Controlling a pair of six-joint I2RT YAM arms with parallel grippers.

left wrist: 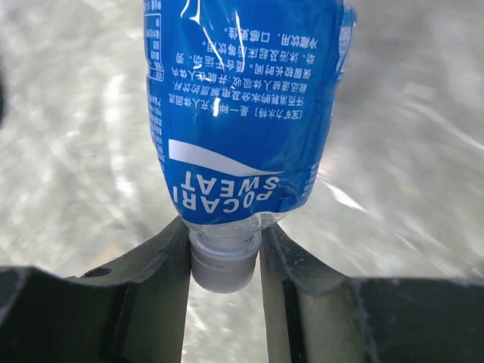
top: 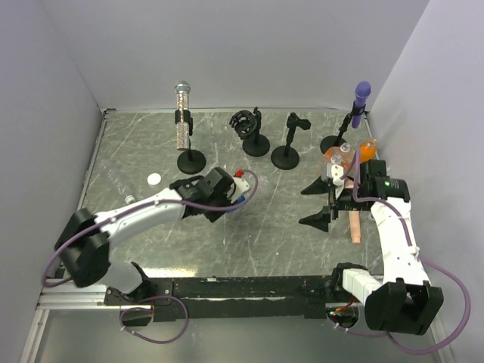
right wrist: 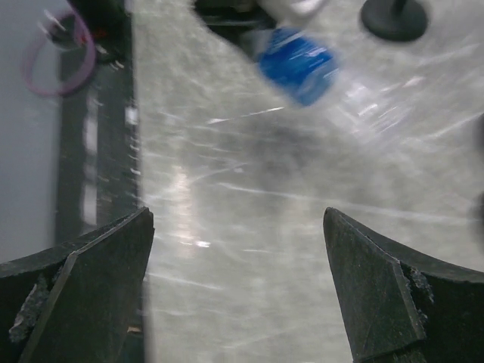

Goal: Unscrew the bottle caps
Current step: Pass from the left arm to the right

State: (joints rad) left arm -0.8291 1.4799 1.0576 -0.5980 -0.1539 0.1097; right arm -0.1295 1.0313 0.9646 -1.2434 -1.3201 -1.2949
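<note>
The left fingers [left wrist: 162,287] are clamped on the neck of the blue-labelled bottle [left wrist: 242,113], one finger on each side just below the label. A pale grey-white end sticks out of the neck between them; whether that is a cap or the bare thread I cannot tell. The bottle's body points away from the left wrist, over the middle of the desk [top: 249,242]. In the right wrist view the same bottle shows as a blurred blue shape near the top.

The right fingers [right wrist: 91,287] stand wide apart with nothing between them, above bare desk on the right side, aimed toward the bottle.

A white cap [top: 154,179] lies on the desk by itself, left of the left arm's wrist. Two orange bottles [top: 367,150] sit close together at the far right, just behind the right arm.

Along the back stand a silver mic [top: 181,94] and a purple mic [top: 362,91] on black stands, with two more stands [top: 286,155] between them.
</note>
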